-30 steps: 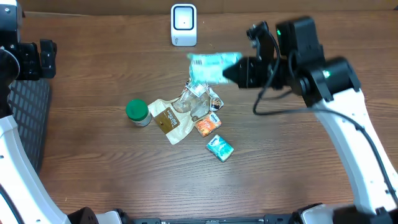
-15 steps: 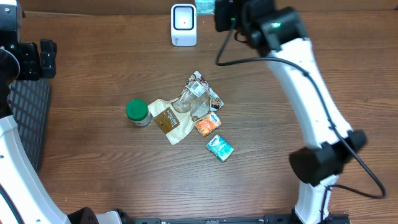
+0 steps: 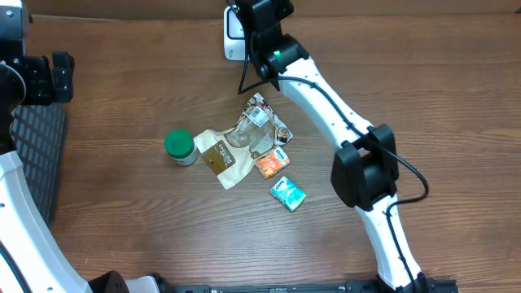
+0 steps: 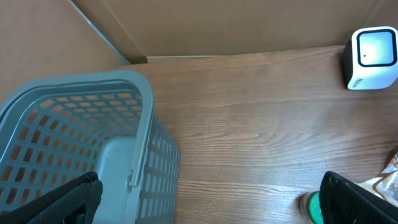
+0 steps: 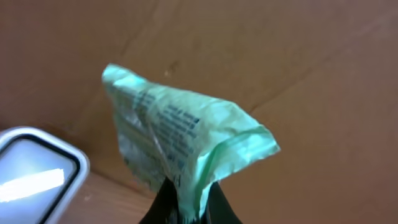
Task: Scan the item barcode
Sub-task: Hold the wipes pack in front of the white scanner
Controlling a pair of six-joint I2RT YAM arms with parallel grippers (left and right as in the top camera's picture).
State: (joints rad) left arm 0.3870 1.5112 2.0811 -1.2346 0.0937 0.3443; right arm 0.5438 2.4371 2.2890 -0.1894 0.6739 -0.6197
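In the right wrist view my right gripper (image 5: pixel 189 208) is shut on the lower edge of a crumpled pale green packet (image 5: pixel 180 137) with dark print. The packet stands up in front of the cardboard wall, just right of the white scanner (image 5: pixel 34 174). In the overhead view the right arm (image 3: pixel 326 89) reaches to the back edge and covers part of the scanner (image 3: pixel 232 37); the packet is out of view past the top edge. My left gripper (image 4: pixel 208 205) is wide open with nothing in it, above the wood beside the basket, far from the scanner (image 4: pixel 371 57).
A grey mesh basket (image 4: pixel 74 143) stands at the left edge. Mid-table lies a pile: a green-lidded jar (image 3: pixel 180 147), a brown pouch (image 3: pixel 218 156), a clear wrapper (image 3: pixel 260 126), an orange packet (image 3: pixel 272 163) and a teal packet (image 3: pixel 288 194). A cardboard wall runs along the back.
The right arm has swung from the right side to the back, carrying the green packet leftward to the scanner. The left arm has not moved.
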